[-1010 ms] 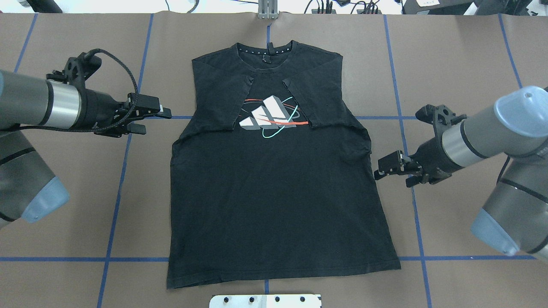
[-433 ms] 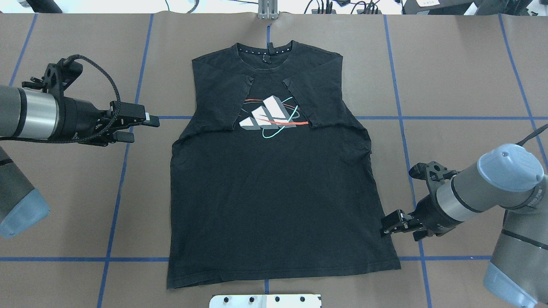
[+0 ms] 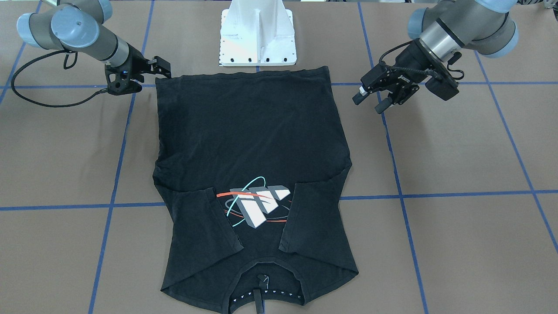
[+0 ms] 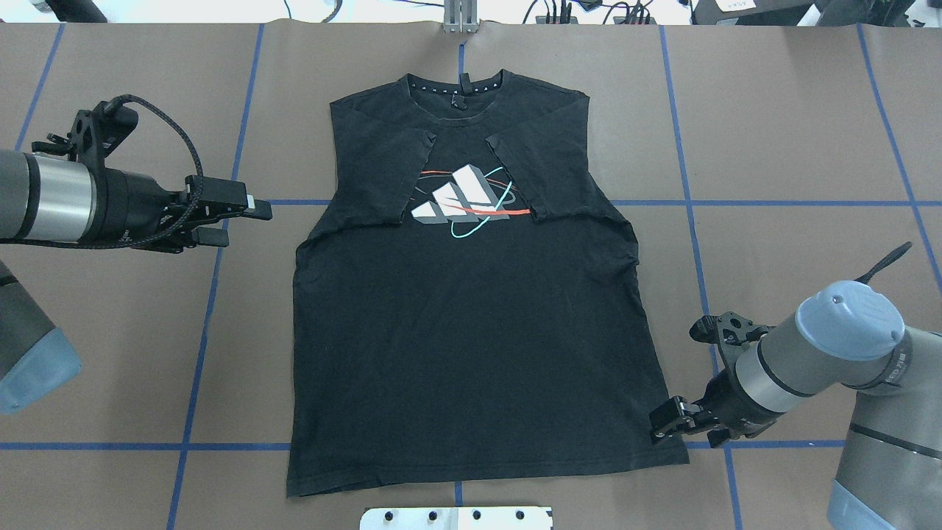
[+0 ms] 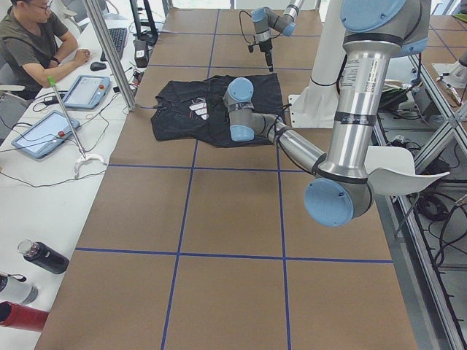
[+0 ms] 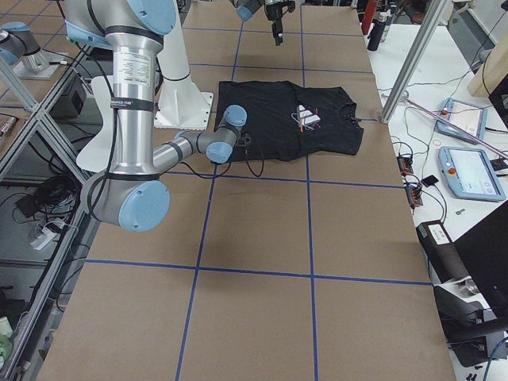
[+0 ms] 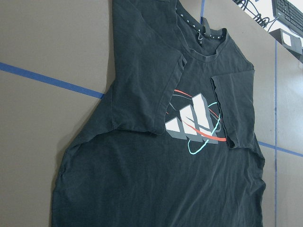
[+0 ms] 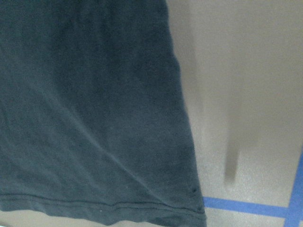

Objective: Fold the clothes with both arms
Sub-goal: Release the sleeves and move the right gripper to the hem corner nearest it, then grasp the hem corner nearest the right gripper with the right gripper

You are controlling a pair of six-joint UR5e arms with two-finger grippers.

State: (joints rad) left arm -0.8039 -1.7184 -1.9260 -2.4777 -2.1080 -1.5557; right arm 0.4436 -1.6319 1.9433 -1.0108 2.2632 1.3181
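Note:
The black T-shirt [image 4: 471, 331] lies flat and front up on the brown table, collar at the far side. Both sleeves are folded in beside the logo [image 4: 464, 202]. My left gripper [image 4: 246, 223] hovers open left of the shirt at sleeve height, apart from the cloth; from across the table it shows as the gripper on the right. Its wrist view shows the shirt [image 7: 156, 179] spread out. My right gripper [image 4: 681, 437] stands open at the shirt's near right hem corner, and is the gripper on the left in the front-facing view. The right wrist view shows that hem corner [image 8: 94, 118] and no fingers.
The white pedestal base [image 3: 257, 35] stands just behind the hem. Blue tape lines [image 4: 773, 202] cross the table. A metal bracket [image 4: 460, 16] and cables sit at the far edge. A person [image 5: 29, 44] sits at a side desk with tablets [image 5: 44, 131] and bottles.
My right gripper has travelled along the shirt's right edge from mid-side down to the near hem corner. The left gripper drew back a little to the left. The shirt has not moved.

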